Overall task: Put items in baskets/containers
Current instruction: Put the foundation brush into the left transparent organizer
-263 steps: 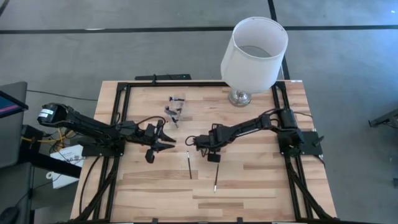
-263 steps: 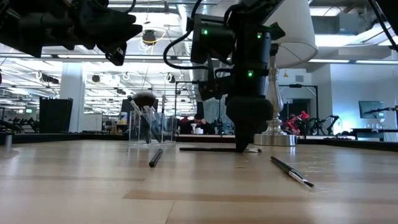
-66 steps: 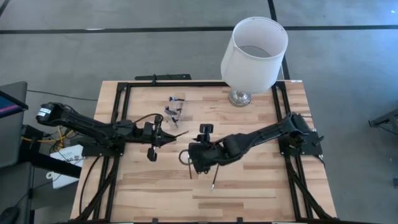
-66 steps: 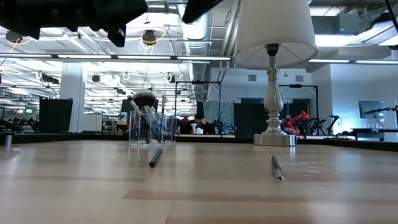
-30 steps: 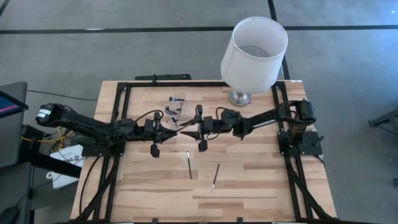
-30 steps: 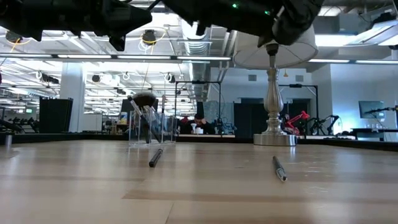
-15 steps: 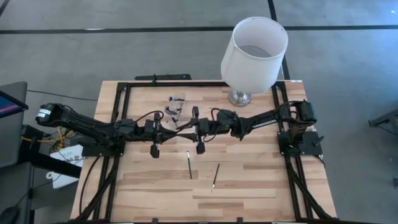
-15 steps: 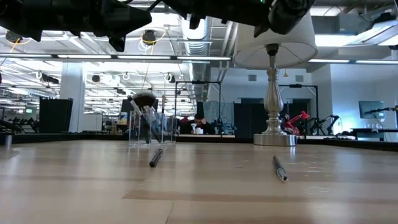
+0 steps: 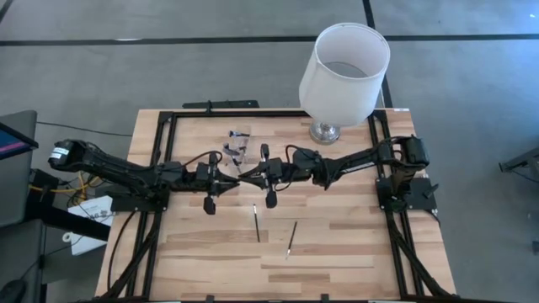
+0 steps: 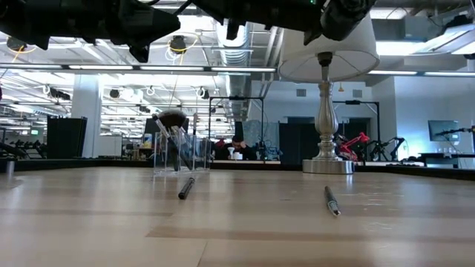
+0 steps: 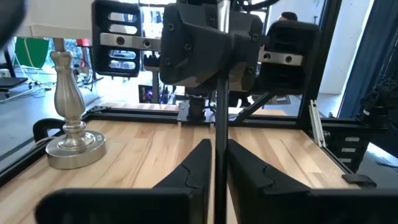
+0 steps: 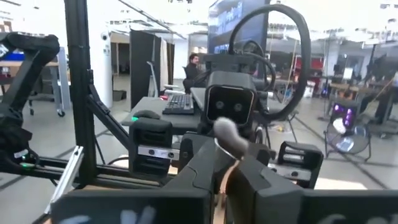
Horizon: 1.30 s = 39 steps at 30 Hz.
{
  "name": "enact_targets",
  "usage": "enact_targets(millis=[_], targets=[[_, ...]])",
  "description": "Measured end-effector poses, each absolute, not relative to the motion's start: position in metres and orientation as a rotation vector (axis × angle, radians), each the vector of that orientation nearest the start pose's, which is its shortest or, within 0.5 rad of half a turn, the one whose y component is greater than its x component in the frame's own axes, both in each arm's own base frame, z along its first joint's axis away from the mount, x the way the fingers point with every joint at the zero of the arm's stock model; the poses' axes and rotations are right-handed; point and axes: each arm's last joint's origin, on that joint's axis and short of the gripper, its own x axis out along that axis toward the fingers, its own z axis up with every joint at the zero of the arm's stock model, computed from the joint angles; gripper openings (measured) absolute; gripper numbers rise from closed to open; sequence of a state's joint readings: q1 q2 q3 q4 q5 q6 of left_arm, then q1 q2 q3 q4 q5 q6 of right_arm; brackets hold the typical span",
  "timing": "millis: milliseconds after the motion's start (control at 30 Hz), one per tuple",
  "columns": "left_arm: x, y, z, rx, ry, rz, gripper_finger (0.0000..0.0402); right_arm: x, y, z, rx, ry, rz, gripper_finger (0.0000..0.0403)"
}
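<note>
One brush pinched between both my grippers above the bench

The brush (image 9: 238, 175) hangs in the air just in front of the clear cup (image 9: 237, 143), its shaft clamped in my left gripper (image 11: 215, 163) and its pale bristle end clamped in my right gripper (image 12: 225, 167), the two facing tip to tip. The cup, standing toward the far side of the bench (image 9: 337, 244), holds several brushes, one with a fluffy head. Two more brushes (image 9: 256, 223) lie flat nearer the front edge; the white lamp (image 9: 344, 67) stands at the far right corner.
</note>
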<state>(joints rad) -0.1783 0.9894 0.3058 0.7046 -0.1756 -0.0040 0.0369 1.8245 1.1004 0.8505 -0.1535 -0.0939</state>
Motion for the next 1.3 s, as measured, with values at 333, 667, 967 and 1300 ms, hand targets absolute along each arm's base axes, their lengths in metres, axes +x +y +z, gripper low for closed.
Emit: enact_targets(millis=[333,667,967,1300], targets=[[0.196,-0.028,0.208,0.014,0.082,0.083,0.0108,0.391,0.027,0.28,-0.058,0.07,-0.034,0.0007],[0.194,-0.019,0.207,0.038,0.091,0.398,0.0133,0.404,0.027,0.28,-0.1,0.312,-0.275,0.0005],[0.193,-0.017,0.205,0.047,0.113,0.466,0.0129,0.439,-0.007,0.222,-0.065,0.291,-0.333,0.0005],[0.193,-0.017,0.205,0.043,0.115,0.466,0.0125,0.464,-0.039,0.197,-0.048,0.346,-0.401,0.001]])
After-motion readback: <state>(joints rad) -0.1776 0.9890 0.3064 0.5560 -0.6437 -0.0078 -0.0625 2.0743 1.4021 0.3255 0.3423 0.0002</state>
